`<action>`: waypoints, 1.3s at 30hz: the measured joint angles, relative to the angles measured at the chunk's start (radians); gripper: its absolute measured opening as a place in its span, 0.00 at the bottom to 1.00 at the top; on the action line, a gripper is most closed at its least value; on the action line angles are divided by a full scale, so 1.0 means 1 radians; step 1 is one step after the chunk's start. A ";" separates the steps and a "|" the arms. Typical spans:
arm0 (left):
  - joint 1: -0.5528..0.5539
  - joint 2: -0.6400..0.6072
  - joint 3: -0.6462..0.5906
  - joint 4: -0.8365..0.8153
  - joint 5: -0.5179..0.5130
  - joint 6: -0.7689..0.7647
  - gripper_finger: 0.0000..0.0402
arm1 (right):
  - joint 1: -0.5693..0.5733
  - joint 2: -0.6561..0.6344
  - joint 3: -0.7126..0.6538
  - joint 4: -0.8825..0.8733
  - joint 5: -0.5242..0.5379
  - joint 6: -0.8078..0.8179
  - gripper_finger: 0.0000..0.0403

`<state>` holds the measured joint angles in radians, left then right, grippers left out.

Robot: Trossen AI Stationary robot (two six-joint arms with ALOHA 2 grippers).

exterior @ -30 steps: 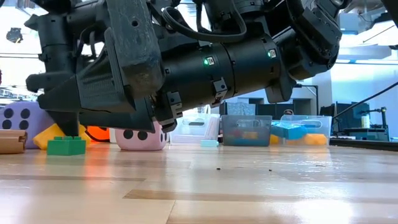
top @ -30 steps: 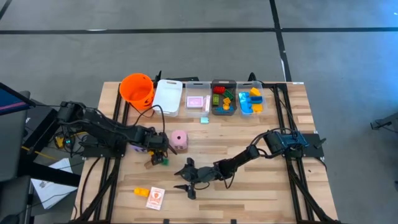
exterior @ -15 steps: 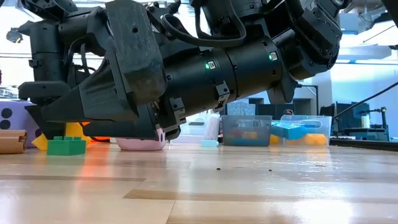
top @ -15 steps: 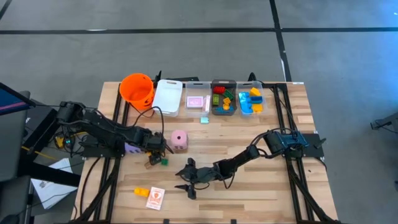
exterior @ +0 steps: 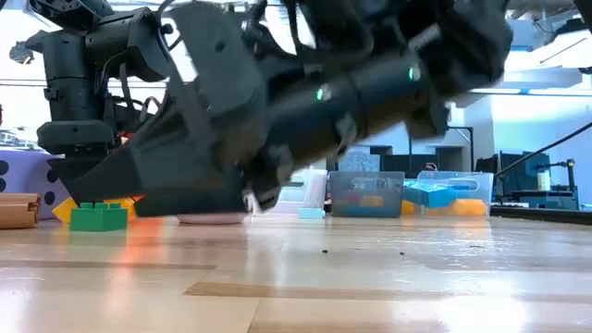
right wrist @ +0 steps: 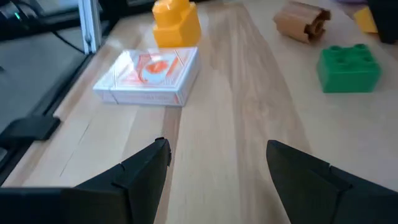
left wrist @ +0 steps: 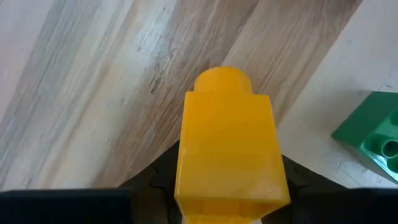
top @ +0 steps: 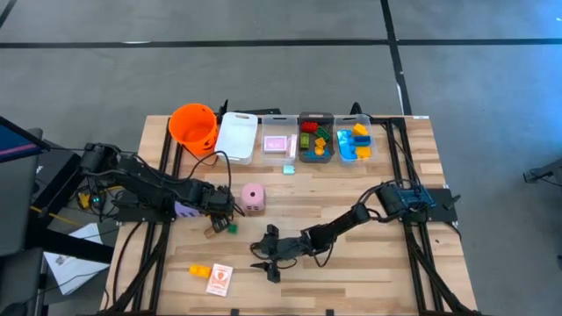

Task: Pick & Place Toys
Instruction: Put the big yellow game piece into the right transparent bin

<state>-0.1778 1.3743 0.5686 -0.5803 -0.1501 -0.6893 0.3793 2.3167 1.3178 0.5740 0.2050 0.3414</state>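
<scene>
The left gripper (top: pixel 219 213), left of centre in the high view, has its fingers clamped on a yellow brick (left wrist: pixel 227 146) just beside the green brick (top: pixel 232 227), presumably to lift it, while the right gripper (top: pixel 269 257) waits open lower centre.

Even bright light; motion-blurred arm (exterior: pixel 305 102) in low view

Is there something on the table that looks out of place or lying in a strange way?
Mostly tidy. One brown hollow piece lies tipped on its side near the green brick, unlike the plastic toys. A card box and an orange brick sit far from the bins.
</scene>
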 joint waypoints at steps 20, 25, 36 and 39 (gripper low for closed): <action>-0.001 -0.239 -0.001 0.239 -0.015 0.119 0.32 | 0.162 -0.550 -0.401 -0.308 0.638 -0.263 0.66; 0.001 -0.319 -0.001 0.508 -0.010 0.236 0.32 | 0.193 -0.618 -0.570 -0.165 0.825 -0.220 0.66; 0.049 -0.264 0.000 0.978 -0.007 0.349 0.32 | 0.205 -0.610 -0.656 0.202 0.900 -0.274 0.66; 0.047 -0.203 0.000 1.066 0.004 0.340 0.32 | 0.205 -0.610 -0.655 0.259 0.880 -0.320 0.66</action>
<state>-0.1307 1.1715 0.5687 0.4860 -0.1464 -0.3494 0.5847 1.7065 0.6628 0.8329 1.0847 0.0217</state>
